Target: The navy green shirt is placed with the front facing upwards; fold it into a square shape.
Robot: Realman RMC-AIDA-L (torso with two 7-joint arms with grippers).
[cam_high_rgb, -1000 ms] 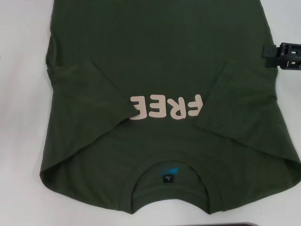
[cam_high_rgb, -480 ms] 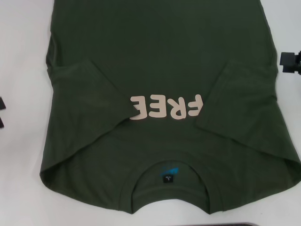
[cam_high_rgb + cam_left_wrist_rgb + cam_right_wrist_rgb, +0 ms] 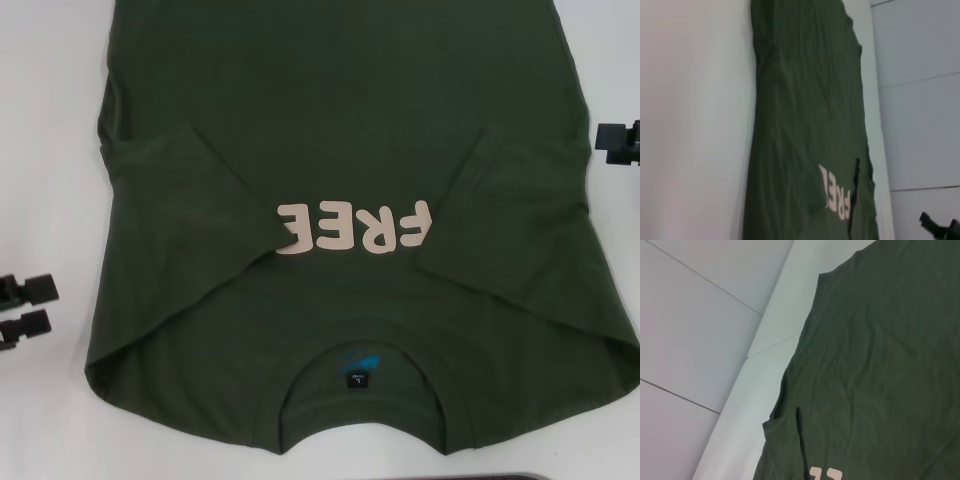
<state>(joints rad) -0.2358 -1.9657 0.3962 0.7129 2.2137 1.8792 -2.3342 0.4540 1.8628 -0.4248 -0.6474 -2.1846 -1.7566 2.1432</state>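
Dark olive-green cotton shirt (image 3: 340,200) is spread lengthwise away from the robot; the left gripper (image 3: 22,310), parted and empty, is nearest its shoulder edge; the right gripper's opening cannot be told.

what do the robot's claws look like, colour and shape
Only the tips show in the head view. The left claw is matte black, two blocky rectangular fingers with squared ends, one above the other with a gap between. The right claw is also black and boxy, cut off by the picture's edge. No cables or markings are visible.
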